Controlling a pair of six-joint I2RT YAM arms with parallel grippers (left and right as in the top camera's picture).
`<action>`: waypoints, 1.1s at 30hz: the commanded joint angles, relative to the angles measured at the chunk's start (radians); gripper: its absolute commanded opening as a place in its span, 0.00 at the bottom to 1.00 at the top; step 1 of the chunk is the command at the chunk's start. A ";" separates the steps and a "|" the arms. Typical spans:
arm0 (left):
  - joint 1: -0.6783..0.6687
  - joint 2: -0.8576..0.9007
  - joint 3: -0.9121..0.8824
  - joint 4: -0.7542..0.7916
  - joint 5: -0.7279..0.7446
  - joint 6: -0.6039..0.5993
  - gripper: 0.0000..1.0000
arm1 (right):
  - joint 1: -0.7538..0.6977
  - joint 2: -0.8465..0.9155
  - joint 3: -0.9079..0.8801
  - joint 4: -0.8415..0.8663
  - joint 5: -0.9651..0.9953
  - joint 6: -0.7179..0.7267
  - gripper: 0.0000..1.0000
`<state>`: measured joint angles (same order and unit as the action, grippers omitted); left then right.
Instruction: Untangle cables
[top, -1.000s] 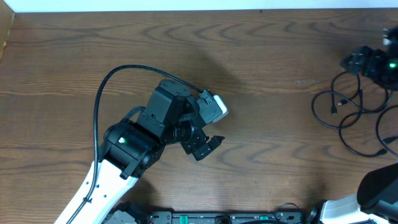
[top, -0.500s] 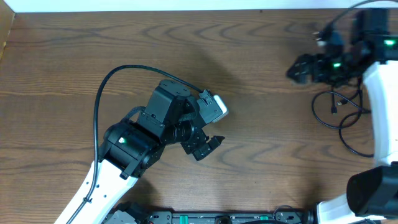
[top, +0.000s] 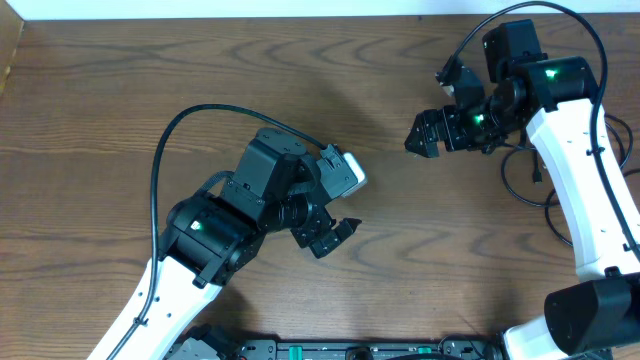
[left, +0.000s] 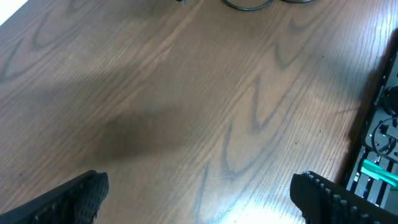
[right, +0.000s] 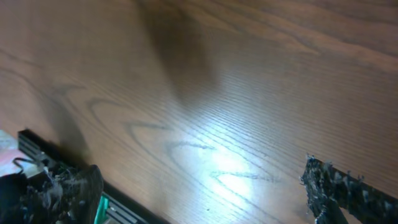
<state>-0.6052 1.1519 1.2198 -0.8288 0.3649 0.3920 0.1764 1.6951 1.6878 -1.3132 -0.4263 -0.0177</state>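
both jaws wide, nothing between; cables (top: 525, 197) on the table (top: 120, 90) partly under the right arm (top: 575, 170)

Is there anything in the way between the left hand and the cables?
No object lies on the table between the left hand and the cables, just bare wood. But the right arm hangs over part of the cables, so some loops are hidden beneath it.

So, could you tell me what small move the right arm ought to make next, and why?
Probably swing the right gripper rightward toward the cables. The right wrist view shows its jaws open and empty over bare table wood, while the thin black loops lie near the table's right edge, partly under that arm, with nothing gripping them.
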 joint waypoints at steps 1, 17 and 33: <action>-0.002 -0.002 0.009 0.001 0.009 -0.009 0.98 | 0.001 -0.001 0.006 0.001 0.047 0.010 0.99; -0.002 -0.002 0.009 0.001 0.009 -0.009 0.98 | 0.045 -0.102 -0.043 0.186 0.097 0.009 0.99; -0.002 -0.002 0.009 0.001 0.009 -0.009 0.98 | 0.045 -0.608 -0.709 0.930 0.111 0.009 0.99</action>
<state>-0.6052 1.1519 1.2198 -0.8288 0.3649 0.3920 0.2211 1.1450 1.0416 -0.4259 -0.3183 -0.0105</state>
